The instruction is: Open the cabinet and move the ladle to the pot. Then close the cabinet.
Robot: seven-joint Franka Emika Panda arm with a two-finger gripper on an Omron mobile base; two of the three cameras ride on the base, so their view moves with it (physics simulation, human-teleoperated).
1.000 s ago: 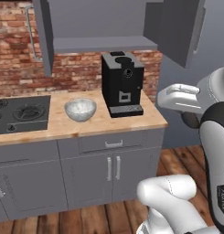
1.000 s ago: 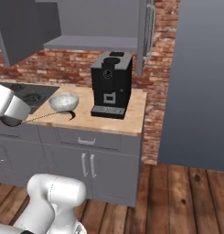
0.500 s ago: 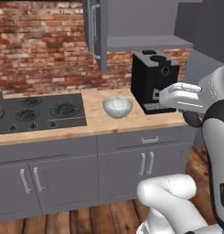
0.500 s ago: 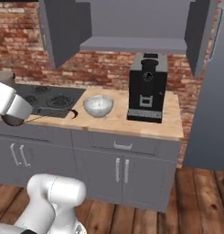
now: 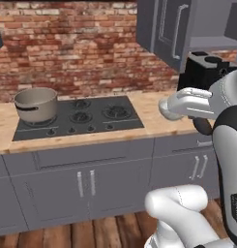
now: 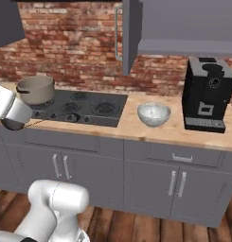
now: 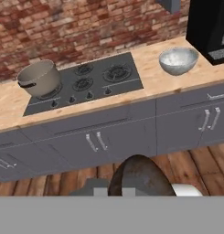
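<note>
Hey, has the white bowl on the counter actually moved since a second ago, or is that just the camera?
No. The bowl sits beside the coffee machine as before; the base drove left, bringing stove and pot into view.

You find no legible text, label, brand, number or sign anywhere in these views except the brand name FRANKA on the robot arm. The black coffee machine (image 6: 207, 93) carries a light panel and a round dial on its front, but you read no characters on either. The hob (image 5: 81, 117) shows plain knobs without markings you can make out. The pot (image 7: 39, 78), the bowl (image 6: 154, 114) and the cabinet (image 5: 163, 29) door are blank.
</note>
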